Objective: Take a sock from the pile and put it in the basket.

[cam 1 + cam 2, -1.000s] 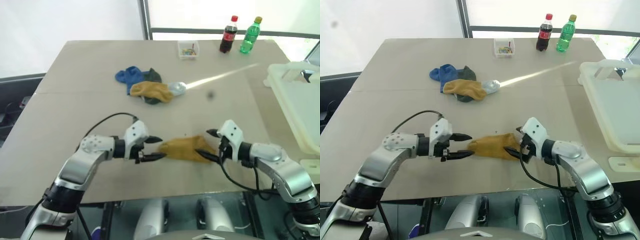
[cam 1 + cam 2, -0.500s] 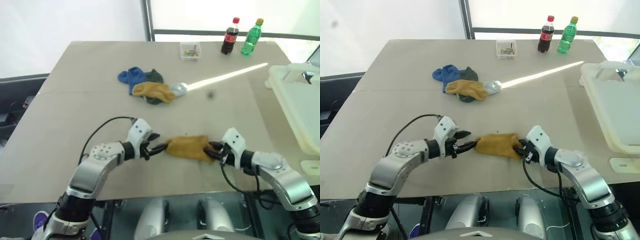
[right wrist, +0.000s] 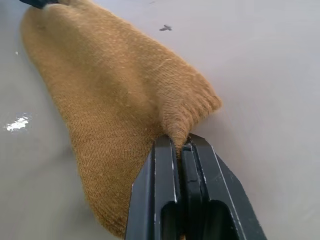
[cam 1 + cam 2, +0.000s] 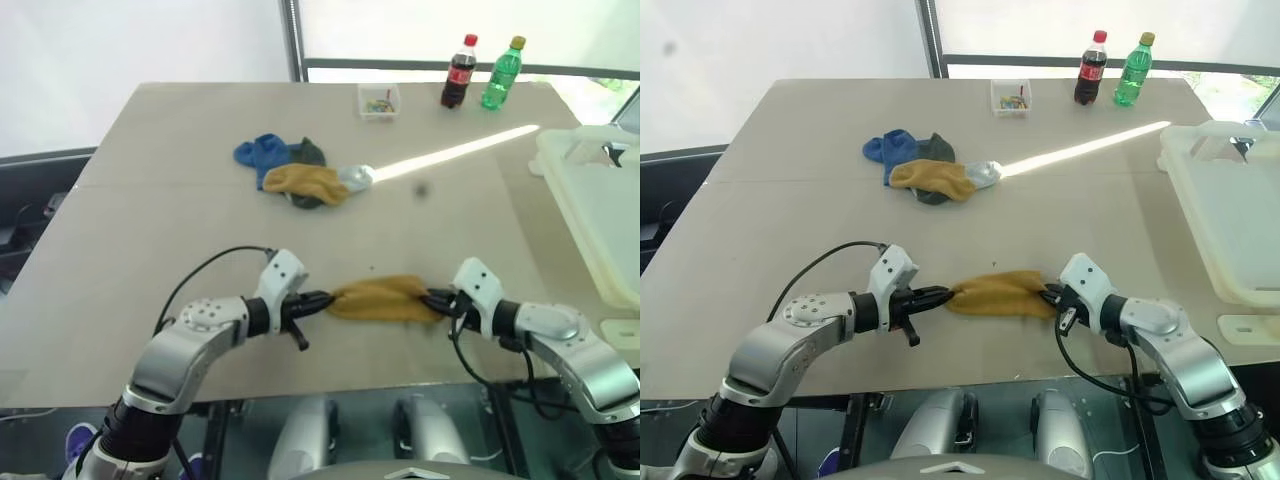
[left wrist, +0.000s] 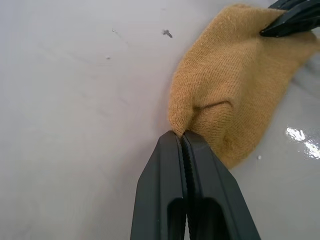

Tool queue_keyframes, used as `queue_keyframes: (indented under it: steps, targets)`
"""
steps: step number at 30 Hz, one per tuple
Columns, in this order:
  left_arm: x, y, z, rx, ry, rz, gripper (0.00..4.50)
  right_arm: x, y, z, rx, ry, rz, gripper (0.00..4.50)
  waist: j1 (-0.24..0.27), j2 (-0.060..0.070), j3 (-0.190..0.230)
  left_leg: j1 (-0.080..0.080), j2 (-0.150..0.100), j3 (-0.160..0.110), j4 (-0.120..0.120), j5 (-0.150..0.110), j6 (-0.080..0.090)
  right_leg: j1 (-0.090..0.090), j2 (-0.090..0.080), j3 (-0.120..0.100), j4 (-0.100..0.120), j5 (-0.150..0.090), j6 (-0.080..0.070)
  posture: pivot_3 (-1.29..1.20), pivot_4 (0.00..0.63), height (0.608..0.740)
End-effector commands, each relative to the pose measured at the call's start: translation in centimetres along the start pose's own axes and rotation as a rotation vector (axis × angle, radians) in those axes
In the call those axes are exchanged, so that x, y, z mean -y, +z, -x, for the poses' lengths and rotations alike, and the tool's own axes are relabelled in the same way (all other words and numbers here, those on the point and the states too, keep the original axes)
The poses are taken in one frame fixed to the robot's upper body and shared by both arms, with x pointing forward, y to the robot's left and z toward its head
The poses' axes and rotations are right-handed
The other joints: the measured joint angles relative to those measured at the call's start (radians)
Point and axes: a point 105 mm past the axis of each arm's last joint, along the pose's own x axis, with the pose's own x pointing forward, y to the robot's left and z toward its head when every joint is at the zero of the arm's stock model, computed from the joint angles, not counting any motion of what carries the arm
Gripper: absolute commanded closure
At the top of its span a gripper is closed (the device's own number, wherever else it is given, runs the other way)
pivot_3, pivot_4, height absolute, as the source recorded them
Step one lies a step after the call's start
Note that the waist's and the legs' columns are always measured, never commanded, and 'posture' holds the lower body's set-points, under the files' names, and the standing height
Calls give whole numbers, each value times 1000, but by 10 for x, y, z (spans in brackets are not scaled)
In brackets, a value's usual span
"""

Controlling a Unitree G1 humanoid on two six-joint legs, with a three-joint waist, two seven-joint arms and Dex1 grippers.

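Observation:
A mustard yellow sock (image 4: 381,298) is stretched between my two grippers near the table's front edge. My left gripper (image 4: 322,298) is shut on its left end, and my right gripper (image 4: 434,299) is shut on its right end. In the left wrist view the fingers (image 5: 186,165) pinch a fold of the sock (image 5: 230,95); in the right wrist view the fingers (image 3: 176,165) clamp the cuff of the sock (image 3: 115,95). The pile (image 4: 295,172) of blue, dark green, yellow and pale socks lies further back on the table. The white basket (image 4: 598,215) stands at the right edge.
A small clear plastic box (image 4: 378,100) and two bottles, one cola (image 4: 458,72) and one green (image 4: 501,74), stand at the table's far edge. A bright streak of sunlight (image 4: 455,152) crosses the grey table (image 4: 150,220).
Both grippers have closed on the ends of the yellow sock, which was lying loose between open fingers a second ago. The sock now looks pulled longer and narrower.

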Motion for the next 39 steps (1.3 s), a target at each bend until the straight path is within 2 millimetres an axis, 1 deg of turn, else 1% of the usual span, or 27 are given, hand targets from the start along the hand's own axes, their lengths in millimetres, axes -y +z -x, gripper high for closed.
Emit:
queue_keyframes:
  steps: [1,5,6,7,9,10,11,12,16,17,19,20,22,24,26,30,35,39]
  targets:
    - [5,14,-3,34,9,-29,4452,4,11,2,15,7,51,4500,1,0,0,0,0,0,0,0,0,0,0,0,0,0,0,0,150,732]
    - [5,15,-7,48,19,17,4452,-3,11,2,7,86,16,4500,1,0,0,-1,0,0,0,0,0,0,0,0,0,0,0,0,150,732]
    - [5,16,-8,57,22,32,3859,-4,13,3,17,98,3,3801,1,0,0,-1,0,0,0,0,0,0,0,0,-1,0,0,0,150,732]
    - [5,16,-7,57,24,33,3560,-3,15,4,23,99,-1,3479,1,-1,0,-1,0,0,0,0,0,0,0,0,-1,0,0,0,150,732]
    - [3,17,-5,57,37,26,2621,1,17,6,28,78,14,2511,0,0,0,-1,0,0,0,0,0,0,0,0,0,0,0,0,150,732]
    - [2,18,-2,62,39,19,2455,4,18,8,34,63,20,2326,0,0,0,-1,0,-1,0,0,0,0,0,0,0,0,0,0,150,732]
    - [2,21,2,79,34,16,1941,6,21,11,52,56,16,1779,0,0,0,-1,0,0,0,0,0,0,0,0,0,0,0,0,150,732]
    - [2,24,7,94,25,16,1627,9,23,15,70,49,1,1469,0,0,0,-1,0,0,0,0,0,0,0,0,0,0,0,0,150,732]
    - [-20,32,25,100,82,-64,1627,12,34,29,131,58,-1,1469,1,0,1,-1,0,0,0,0,0,0,0,0,0,0,0,0,150,732]
    - [-29,35,29,101,110,-85,1627,13,38,32,155,59,-8,1469,2,0,1,-1,0,-1,0,0,0,0,0,-1,-1,0,0,0,150,732]
    - [-59,48,37,116,208,-141,1627,15,47,37,204,59,7,1469,4,0,1,-1,0,-1,0,0,0,0,0,-1,-1,0,0,0,150,732]
    - [-72,53,38,122,251,-166,1627,16,51,39,222,56,17,1469,5,-1,1,-1,0,-1,0,0,0,0,0,-1,-1,0,0,0,150,732]
    - [-93,65,31,134,317,-205,1627,18,57,39,257,39,33,1469,5,-1,1,-1,-1,-1,0,0,0,0,0,-2,-1,0,0,0,150,732]
    - [-104,76,20,154,337,-227,1627,21,63,37,279,20,44,1469,4,-1,1,-1,-1,-1,0,0,0,0,0,-2,-1,0,0,0,150,732]
    - [-110,84,4,157,338,-270,1627,21,67,32,298,3,55,1469,5,-1,1,-1,-2,-1,0,0,0,1,0,-1,-1,1,1,0,150,732]
    - [-105,99,-29,165,313,-386,1627,20,69,25,297,-24,74,1469,3,-1,1,-3,-3,0,0,2,-3,1,0,-1,-2,3,4,0,150,732]
    - [-107,100,-54,105,386,-543,1627,20,70,26,304,-49,68,1469,0,-2,1,-4,-3,0,0,1,-2,0,1,-1,-4,3,5,0,150,732]
    - [-114,99,-65,72,458,-607,1627,20,71,27,301,-58,70,1469,1,-2,1,-4,-3,0,0,-1,2,0,0,-1,-4,3,5,0,150,732]
